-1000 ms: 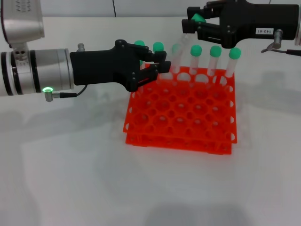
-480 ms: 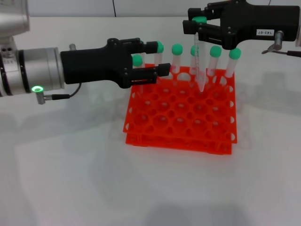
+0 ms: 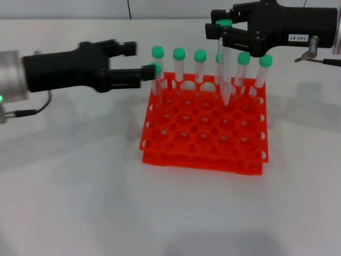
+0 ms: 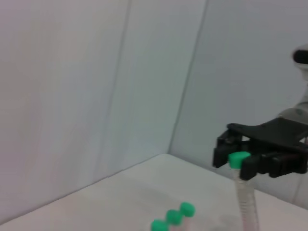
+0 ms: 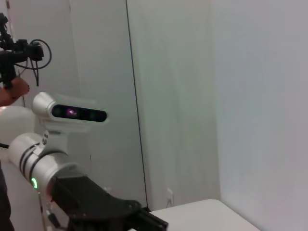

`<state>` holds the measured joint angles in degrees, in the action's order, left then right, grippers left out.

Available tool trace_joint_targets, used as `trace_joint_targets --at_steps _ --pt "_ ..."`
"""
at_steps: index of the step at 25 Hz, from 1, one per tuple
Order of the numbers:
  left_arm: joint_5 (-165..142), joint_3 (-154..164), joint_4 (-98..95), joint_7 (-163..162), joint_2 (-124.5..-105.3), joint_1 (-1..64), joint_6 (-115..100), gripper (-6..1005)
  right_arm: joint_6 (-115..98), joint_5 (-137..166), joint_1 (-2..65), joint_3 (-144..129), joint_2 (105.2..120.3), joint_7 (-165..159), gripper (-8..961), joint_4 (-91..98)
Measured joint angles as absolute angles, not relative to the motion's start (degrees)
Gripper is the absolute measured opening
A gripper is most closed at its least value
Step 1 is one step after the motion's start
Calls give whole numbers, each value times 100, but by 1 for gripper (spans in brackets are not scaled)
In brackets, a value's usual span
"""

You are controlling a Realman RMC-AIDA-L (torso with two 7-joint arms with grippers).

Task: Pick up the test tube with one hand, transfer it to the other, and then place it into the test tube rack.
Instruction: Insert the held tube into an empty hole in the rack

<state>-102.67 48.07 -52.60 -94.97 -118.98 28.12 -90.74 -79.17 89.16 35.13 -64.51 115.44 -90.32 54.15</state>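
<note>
My right gripper (image 3: 219,29), the one with the white label, is shut on the green cap end of the test tube (image 3: 224,74). The tube hangs upright, its tip just above a hole in the back part of the orange-red rack (image 3: 205,136). My left gripper (image 3: 139,60) is open and empty, to the left of the rack and level with the caps of the tubes in it. The left wrist view shows the right gripper (image 4: 240,161) holding the tube (image 4: 245,202).
Several other green-capped tubes (image 3: 179,61) stand in the rack's back row, and one stands at its left corner next to my left fingertip. The rack sits on a white table (image 3: 80,186). The right wrist view shows my left arm (image 5: 48,166) and its wrist camera (image 5: 72,111).
My left gripper has drawn back to the left, away from the rack, open and empty. The tube in my right gripper has swung from tilted to upright over the rack.
</note>
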Motion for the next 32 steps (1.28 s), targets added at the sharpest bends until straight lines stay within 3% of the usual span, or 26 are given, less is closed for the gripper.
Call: trace_joint_targets --at_steps 6,12,32 --pt "-10239 4793 -5662 -9598 -11895 2380 -9164 876 -7879 8803 3404 -6468 11583 -8926 282 5406" --pt "-10238 4710 -5743 -9363 -11779 2046 -9418 876 -7443 8338 3432 -6961 11593 -8584 282 5262" --pt "-10679 4541 -5731 -8975 -11680 1888 -9963 875 -6621 6904 3629 -7978 11613 -7012 282 4412"
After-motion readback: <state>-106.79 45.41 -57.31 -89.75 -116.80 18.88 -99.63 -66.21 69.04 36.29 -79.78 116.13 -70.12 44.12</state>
